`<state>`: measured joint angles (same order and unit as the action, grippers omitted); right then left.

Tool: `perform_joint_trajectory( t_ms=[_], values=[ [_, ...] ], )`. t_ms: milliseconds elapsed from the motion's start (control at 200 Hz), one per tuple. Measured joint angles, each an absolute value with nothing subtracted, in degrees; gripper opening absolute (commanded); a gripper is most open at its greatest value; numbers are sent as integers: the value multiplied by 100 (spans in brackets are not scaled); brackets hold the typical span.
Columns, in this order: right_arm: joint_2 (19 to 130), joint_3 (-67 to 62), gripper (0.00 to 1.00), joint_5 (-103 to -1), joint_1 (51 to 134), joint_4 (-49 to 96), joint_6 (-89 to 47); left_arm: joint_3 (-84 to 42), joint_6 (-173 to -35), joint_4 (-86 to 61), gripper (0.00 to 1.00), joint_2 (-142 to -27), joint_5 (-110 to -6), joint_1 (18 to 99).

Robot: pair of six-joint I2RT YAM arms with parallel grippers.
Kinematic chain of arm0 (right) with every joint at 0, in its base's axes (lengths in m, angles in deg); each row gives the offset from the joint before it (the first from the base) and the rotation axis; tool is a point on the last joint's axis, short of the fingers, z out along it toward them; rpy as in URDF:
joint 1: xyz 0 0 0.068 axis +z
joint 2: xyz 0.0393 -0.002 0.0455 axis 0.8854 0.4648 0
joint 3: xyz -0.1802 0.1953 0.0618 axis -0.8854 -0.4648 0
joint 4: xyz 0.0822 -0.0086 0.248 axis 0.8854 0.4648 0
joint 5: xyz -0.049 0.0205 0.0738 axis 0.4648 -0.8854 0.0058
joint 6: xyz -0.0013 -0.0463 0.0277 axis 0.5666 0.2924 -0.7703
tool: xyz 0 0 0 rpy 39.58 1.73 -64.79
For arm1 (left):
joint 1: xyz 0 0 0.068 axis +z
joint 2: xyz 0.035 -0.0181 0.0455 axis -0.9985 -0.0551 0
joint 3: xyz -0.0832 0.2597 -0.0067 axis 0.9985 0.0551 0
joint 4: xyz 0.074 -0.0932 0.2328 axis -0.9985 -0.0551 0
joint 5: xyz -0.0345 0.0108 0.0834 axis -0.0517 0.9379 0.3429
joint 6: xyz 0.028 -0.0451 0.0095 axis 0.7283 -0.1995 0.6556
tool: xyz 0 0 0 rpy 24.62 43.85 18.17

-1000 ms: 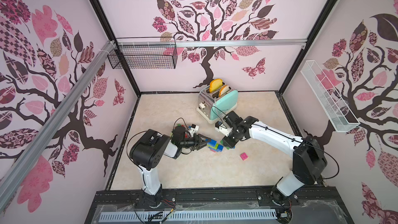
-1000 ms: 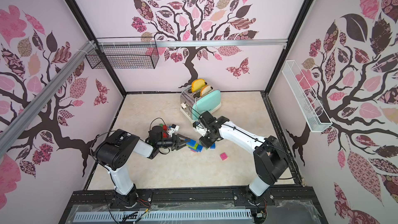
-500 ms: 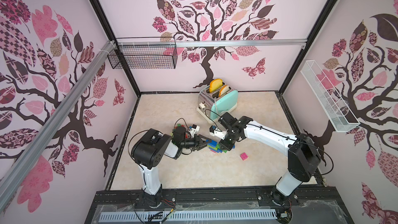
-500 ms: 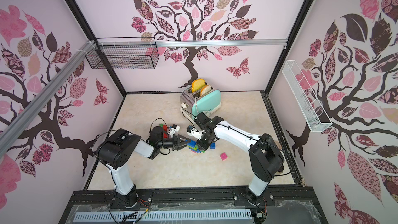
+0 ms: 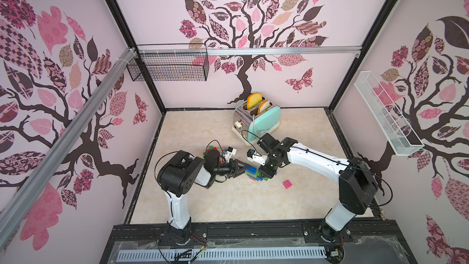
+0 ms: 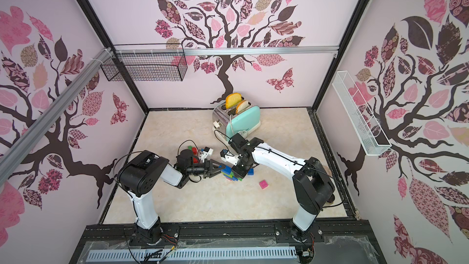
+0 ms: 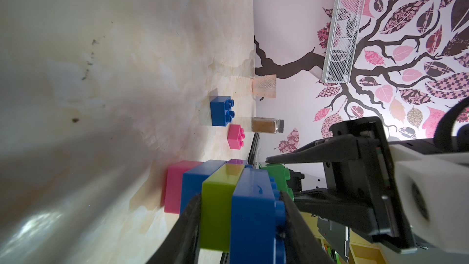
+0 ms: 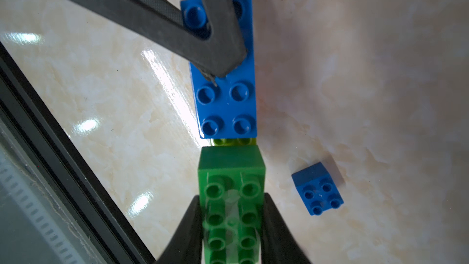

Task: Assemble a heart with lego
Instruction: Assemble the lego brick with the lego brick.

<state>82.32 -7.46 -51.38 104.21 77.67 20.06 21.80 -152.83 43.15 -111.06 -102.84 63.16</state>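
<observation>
A lego stack stands mid-floor: pink and blue bricks low, a lime brick above, and a blue 2x4 on top. My left gripper lies sideways, shut on the lime and blue bricks. My right gripper comes from above, shut on a green 2x4. The green brick is end to end with the blue 2x4, over the lime brick's free end; I cannot tell if it is seated.
Loose bricks: a blue 2x2 just right of the stack, a pink 2x2 farther right, red and green ones behind the left wrist. A teal toaster stands behind. A spice jar and pink cup stand by the right wall.
My right arm has shifted a little left, bringing the green brick up against the stack. The left gripper has stayed put on the stack.
</observation>
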Motion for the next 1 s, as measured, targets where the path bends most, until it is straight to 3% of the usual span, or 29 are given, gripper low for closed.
perform_joint_trajectory(
  t_ms=[1000],
  values=[
    [8453, -690, 23, -4734, 10644, 7557, 2006, 2182, -15277, 4321, 37, -11106, -10284, 6318]
  ],
)
